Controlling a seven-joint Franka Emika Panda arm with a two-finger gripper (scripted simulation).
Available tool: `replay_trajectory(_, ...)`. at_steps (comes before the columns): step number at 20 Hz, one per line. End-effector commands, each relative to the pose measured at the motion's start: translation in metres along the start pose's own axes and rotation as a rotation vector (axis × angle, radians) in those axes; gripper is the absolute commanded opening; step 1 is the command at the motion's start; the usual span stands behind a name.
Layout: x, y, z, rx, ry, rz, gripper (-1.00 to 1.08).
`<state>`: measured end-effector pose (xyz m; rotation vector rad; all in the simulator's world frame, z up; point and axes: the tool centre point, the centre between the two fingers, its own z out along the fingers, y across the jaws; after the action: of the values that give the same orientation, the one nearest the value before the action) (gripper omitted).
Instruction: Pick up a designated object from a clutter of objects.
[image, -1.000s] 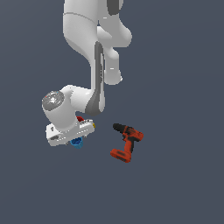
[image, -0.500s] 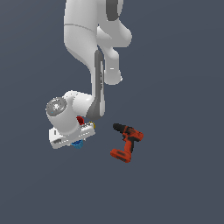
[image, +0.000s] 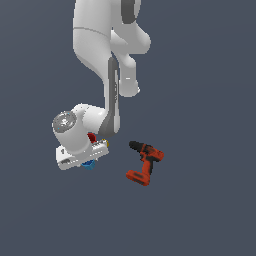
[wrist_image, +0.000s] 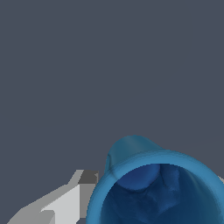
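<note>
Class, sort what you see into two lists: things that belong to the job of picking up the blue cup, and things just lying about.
Belongs to the job:
- blue cup, under the gripper
- gripper, low over it

Just lying about:
- power drill, at the exterior view's right
- red cup, mostly hidden by the arm

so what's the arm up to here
A simulated Panda arm has its gripper down at the blue cup, which fills the wrist view beside one finger. A grip isn't confirmed. The red cup peeks out behind the hand; the power drill lies apart, toward the exterior view's right.
</note>
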<state>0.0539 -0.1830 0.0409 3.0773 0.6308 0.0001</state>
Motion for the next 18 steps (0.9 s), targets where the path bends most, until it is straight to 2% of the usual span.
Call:
replay_trajectory(1, 0.0, 0.0, -0.001, 0.0, 0.0, 0.0, -1.0)
replay_trajectory(9, -0.001, 0.004, -0.032, 0.0, 0.0, 0.0, -1.0)
replay_trajectory(18, -0.004, 0.014, -0.115, 0.0, 0.0, 0.0, -1.0)
